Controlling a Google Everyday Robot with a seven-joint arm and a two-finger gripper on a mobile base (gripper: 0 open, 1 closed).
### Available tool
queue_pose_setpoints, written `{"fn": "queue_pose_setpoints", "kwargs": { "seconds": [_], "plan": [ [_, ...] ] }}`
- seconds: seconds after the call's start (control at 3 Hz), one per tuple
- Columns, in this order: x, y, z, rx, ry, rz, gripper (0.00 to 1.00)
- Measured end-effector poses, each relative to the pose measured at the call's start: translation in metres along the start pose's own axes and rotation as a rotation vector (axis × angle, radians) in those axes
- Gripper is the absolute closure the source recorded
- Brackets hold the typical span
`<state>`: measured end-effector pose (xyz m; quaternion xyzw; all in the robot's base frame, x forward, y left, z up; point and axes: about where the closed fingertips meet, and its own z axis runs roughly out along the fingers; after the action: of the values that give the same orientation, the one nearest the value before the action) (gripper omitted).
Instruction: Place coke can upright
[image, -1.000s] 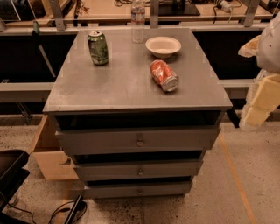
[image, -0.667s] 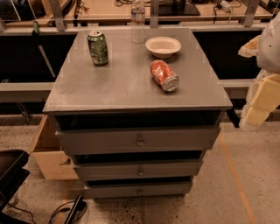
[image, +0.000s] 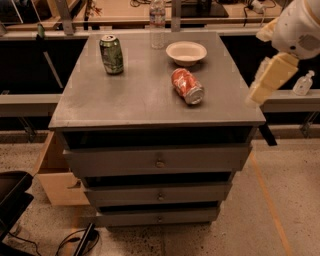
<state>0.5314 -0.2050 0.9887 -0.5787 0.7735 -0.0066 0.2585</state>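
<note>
The coke can (image: 187, 86) is red-orange with white markings. It lies on its side on the right half of the grey cabinet top (image: 140, 95), with its silver end facing the front right. My gripper (image: 257, 94) is a cream-coloured piece hanging from the white arm (image: 299, 27). It hangs off the cabinet's right edge, to the right of the can and apart from it. Nothing shows in it.
A green can (image: 111, 54) stands upright at the back left. A white bowl (image: 186, 52) sits just behind the coke can, and a clear water bottle (image: 157, 20) stands at the back edge. Drawers are below, a cardboard box (image: 52, 175) on the floor left, and a small bottle (image: 303, 83) on the right ledge.
My arm and gripper have moved to the left, closer to the cabinet's right edge. The cans, bowl and bottle have not moved.
</note>
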Motion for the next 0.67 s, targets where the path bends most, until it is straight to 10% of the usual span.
{"fn": "queue_pose_setpoints", "kwargs": {
  "seconds": [0.67],
  "plan": [
    [-0.034, -0.085, 0.043, -0.047, 0.084, 0.308, 0.00]
  ]
}}
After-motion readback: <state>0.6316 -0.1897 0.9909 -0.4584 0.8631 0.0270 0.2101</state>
